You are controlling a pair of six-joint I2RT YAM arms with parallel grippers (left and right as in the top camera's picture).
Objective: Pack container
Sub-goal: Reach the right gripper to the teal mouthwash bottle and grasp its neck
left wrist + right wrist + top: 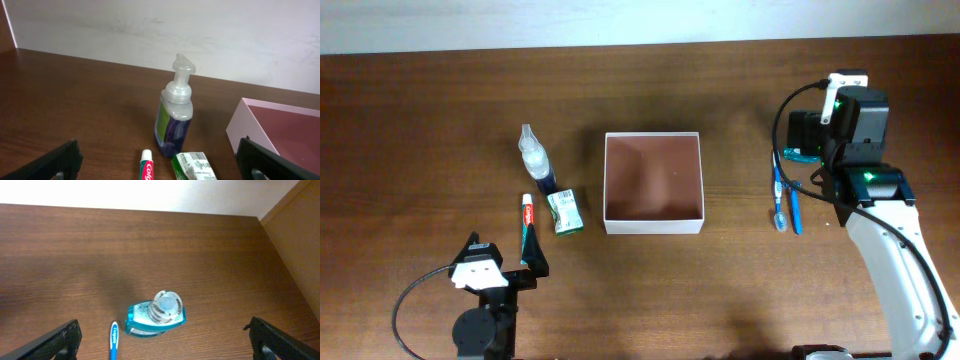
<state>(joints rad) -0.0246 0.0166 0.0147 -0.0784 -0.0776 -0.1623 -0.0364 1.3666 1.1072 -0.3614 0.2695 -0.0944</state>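
Zero items packed so far, folks: the container sits in the middle of the table, open top up, its reddish-brown floor completely bare. Everything that looks meant for it lies outside the white walls.

Over on the left side there is a cluster of three. A clear pump bottle with dark blue liquid stands upright, well clear of the box. A toothpaste tube lies flat just below it, and a small green packet rests beside the tube, near the box's left wall.

The left gripper hangs low just short of that cluster, jaws spread wide and holding nothing. In the left wrist view its dark fingers frame the tube and packet from either side.

Across the table, what look like two blue toothbrushes lie side by side, well apart from the box's right wall. Beyond them a teal mouthwash bottle stands upright, cap towards the lens. The right gripper hovers above that bottle, jaws also wide apart and empty.

My read: this is the very start, with no grasp made. Six pieces appear left to move, and both arms look lined up for a first pick, the left on the tube or packet, the right on the mouthwash
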